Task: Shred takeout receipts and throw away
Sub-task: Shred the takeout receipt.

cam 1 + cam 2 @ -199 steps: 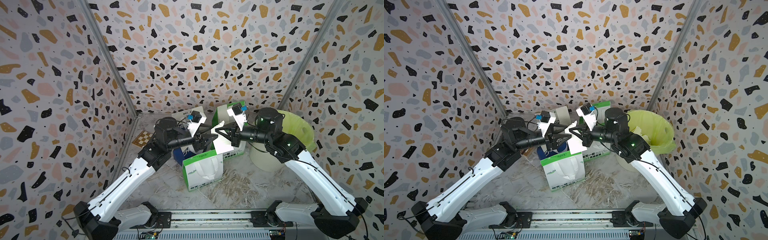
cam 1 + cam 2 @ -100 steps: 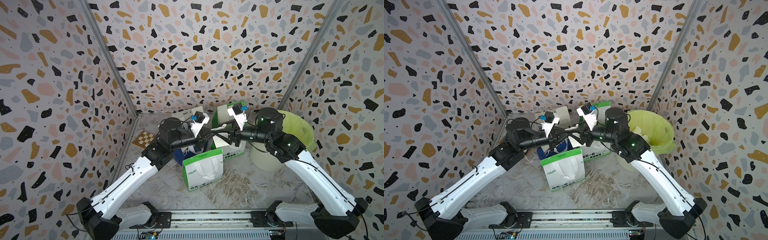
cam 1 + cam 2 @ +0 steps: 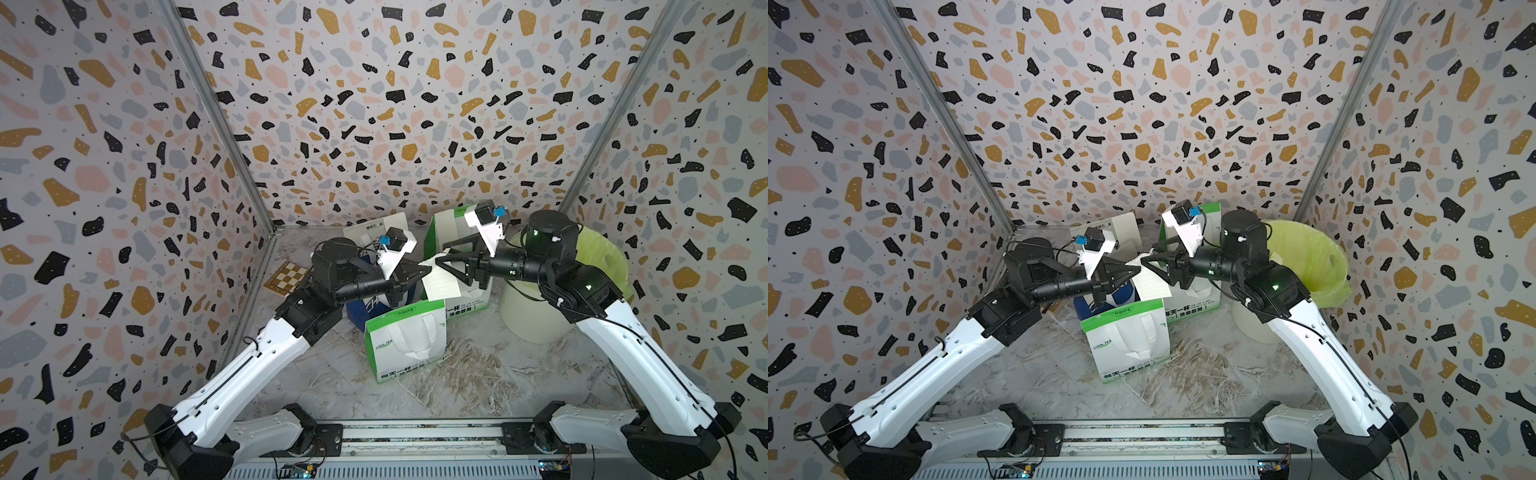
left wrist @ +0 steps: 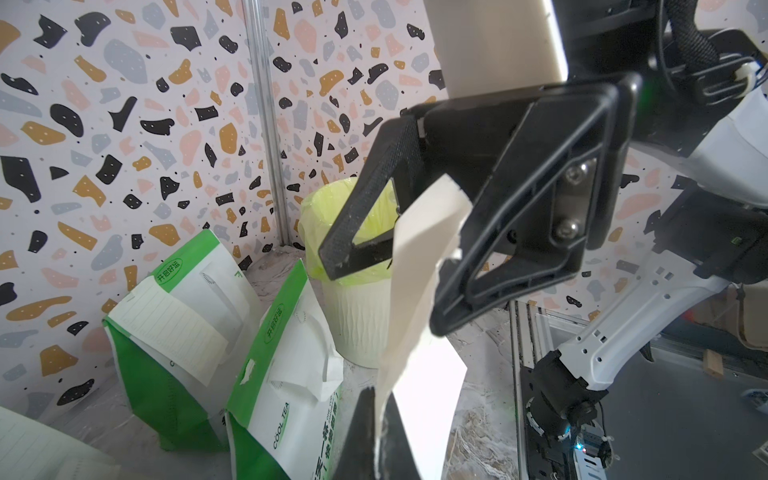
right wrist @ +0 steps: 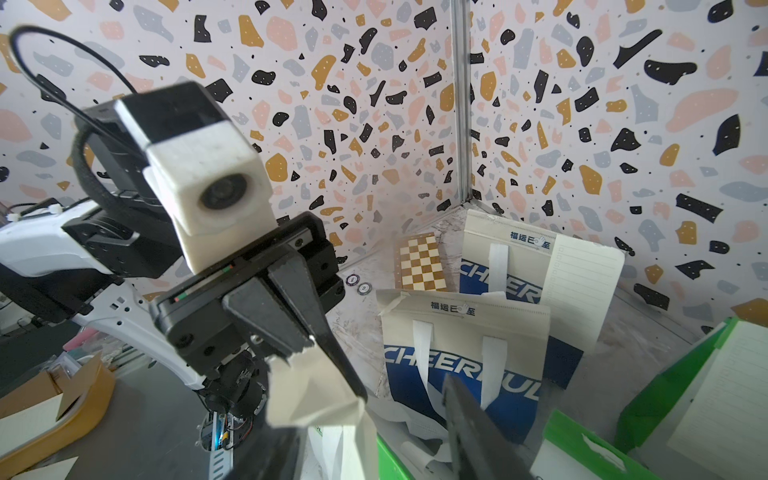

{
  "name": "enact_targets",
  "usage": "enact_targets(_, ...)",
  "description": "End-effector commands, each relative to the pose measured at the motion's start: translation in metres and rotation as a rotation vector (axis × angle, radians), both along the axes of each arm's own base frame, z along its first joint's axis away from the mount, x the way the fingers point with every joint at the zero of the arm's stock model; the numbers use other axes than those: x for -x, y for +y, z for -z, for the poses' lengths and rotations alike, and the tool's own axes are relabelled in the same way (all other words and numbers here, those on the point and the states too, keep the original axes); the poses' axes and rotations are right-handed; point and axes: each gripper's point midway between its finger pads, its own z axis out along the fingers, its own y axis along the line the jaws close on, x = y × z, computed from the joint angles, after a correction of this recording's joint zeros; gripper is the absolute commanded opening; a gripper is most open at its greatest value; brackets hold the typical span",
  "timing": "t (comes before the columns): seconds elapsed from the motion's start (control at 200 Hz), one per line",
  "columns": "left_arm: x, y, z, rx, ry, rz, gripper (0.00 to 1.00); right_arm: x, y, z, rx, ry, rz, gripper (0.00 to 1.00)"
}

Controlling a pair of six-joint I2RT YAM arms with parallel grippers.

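Receipt up in the air, folks: a cream, lined slip hangs between our two arms, above the front green-and-white bag and well clear of the marble table. Our left claw is clamped tight on the slip's edge nearest our left arm, fingers pressed together with the paper pinched between them. Our right claw straddles the slip just beside it, jaws parted, one finger on either side. The paper may brush one finger, we can't quite tell. We see a ragged edge along the slip. Near our right arm stands the bin with its yellow-green liner. A second receipt lies on the rear green bag, and a third receipt on a blue-and-white bag.
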Motion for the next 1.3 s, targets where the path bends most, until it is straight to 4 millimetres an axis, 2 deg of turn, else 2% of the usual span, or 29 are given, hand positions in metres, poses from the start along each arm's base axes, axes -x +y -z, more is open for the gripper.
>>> enact_targets(0.0,0.010,-0.001,-0.005,0.000,-0.025,0.042,0.00,0.011,-0.002,-0.021,-0.026,-0.047,-0.041,0.49)
enact_targets(0.135,0.010,-0.001,-0.001,-0.013,-0.016,0.047,0.00,0.011,0.000,-0.024,-0.029,-0.049,-0.057,0.46)
enact_targets(0.365,0.010,-0.001,0.000,-0.022,-0.022,0.048,0.00,0.010,0.006,-0.013,-0.004,-0.018,-0.083,0.31)
enact_targets(0.601,0.010,0.000,0.001,-0.031,-0.028,0.043,0.00,0.013,0.006,-0.007,0.008,-0.005,-0.097,0.24)
enact_targets(0.816,0.010,0.001,0.001,-0.038,-0.033,0.036,0.00,0.016,0.006,-0.008,0.010,-0.008,-0.114,0.08)
enact_targets(0.916,0.009,0.002,0.001,-0.042,-0.039,0.030,0.00,0.017,0.006,-0.003,0.021,0.002,-0.123,0.06)
enact_targets(0.986,0.008,0.003,0.000,-0.043,-0.048,0.023,0.00,0.019,0.006,-0.001,0.027,0.008,-0.132,0.00)
enact_targets(1.051,0.007,0.003,-0.002,-0.043,-0.057,0.016,0.00,0.021,0.006,0.000,0.028,0.012,-0.134,0.00)
enact_targets(1.086,0.007,0.003,-0.002,-0.044,-0.057,0.016,0.08,0.020,0.005,0.000,0.029,0.009,-0.130,0.00)
enact_targets(1.126,0.007,0.003,-0.002,-0.044,-0.059,0.015,0.26,0.019,0.004,-0.001,0.028,0.009,-0.114,0.00)
enact_targets(1.191,0.011,0.003,-0.004,-0.043,-0.078,0.039,0.43,0.015,0.001,-0.002,0.030,0.005,-0.078,0.00)
enact_targets(1.231,0.015,0.002,-0.005,-0.037,-0.089,0.056,0.48,0.012,-0.001,-0.003,0.031,0.003,-0.054,0.00)
enact_targets(1.296,0.017,0.002,-0.010,-0.021,-0.107,0.064,0.49,0.009,-0.003,-0.003,0.030,0.001,-0.027,0.00)
